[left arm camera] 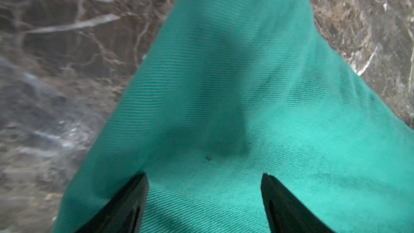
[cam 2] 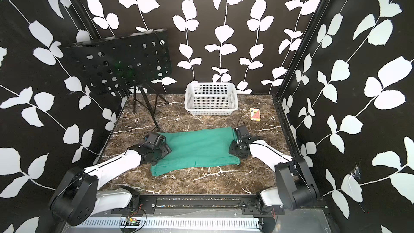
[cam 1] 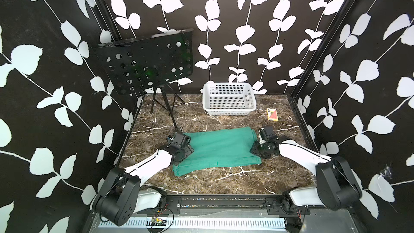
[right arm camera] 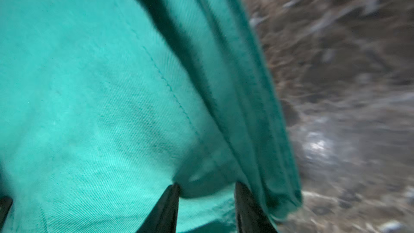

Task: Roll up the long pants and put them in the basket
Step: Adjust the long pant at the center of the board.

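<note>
A brown marble-patterned table [cam 1: 224, 180] stands inside black walls printed with white leaves. In both top views the long pants [cam 1: 219, 146] [cam 2: 197, 149] lie folded flat into a broad teal pad that spans the stretch between the two hands. The left hand [cam 1: 187, 141] [cam 2: 162, 141] rests on one end of the pad and the right hand [cam 1: 257, 142] [cam 2: 235, 140] on the opposite end. Beyond the right hand, well apart from it, stands a white basket [cam 1: 228, 106] with a small card box [cam 1: 272, 114] beside it. Beyond the left hand rises a black perforated music stand [cam 1: 145, 63].

In the left wrist view the left hand [left arm camera: 203, 175] is spread wide. Its dark fingers [left arm camera: 134, 198] sit on the ribbed teal cloth [left arm camera: 224, 97], which narrows ahead of them over the table [left arm camera: 56, 86].

In the right wrist view the right hand [right arm camera: 207, 186] stands much narrower. A puckered fold of the pants [right arm camera: 89, 108] sits pinched between its fingertips [right arm camera: 165, 207], just beside the stacked layered edges of the cloth. The blurred table [right arm camera: 347, 86] shows past those edges.
</note>
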Motion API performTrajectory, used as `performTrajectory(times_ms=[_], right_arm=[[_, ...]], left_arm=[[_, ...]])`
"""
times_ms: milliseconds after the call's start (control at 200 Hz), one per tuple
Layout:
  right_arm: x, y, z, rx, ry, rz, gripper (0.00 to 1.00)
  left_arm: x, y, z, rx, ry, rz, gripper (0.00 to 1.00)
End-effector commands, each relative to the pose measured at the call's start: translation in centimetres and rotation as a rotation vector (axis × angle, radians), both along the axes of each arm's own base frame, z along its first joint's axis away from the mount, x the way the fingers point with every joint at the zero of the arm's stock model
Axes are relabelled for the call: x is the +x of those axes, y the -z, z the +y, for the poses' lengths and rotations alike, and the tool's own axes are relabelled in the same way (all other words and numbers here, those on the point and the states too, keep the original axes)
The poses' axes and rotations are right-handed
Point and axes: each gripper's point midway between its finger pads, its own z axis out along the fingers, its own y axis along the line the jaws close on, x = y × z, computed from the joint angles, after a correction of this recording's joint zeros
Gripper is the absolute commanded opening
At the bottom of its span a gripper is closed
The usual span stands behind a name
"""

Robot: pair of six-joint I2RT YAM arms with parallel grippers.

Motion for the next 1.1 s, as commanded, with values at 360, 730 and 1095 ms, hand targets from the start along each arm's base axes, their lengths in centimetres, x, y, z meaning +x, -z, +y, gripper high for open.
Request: performTrajectory(times_ms=[360, 730, 1095], right_arm=[[2.3, -5.0, 10.8, 0.177, -0.24, -0.157, 0.43], [2.5, -2.8, 8.6, 0.082, -0.156, -0.123, 0.42], [2.8, -4.0, 6.6, 0.037, -0.116, -0.167, 0.45]], left_arm=[[-1.8, -4.6, 0.4, 0.013, 0.071, 0.006, 0.85], [-7.8, 1.5, 1.1, -0.029, -0.089, 0.167, 0.81], [-3.5, -5.5, 1.5, 0.138, 0.03, -0.058, 0.82]])
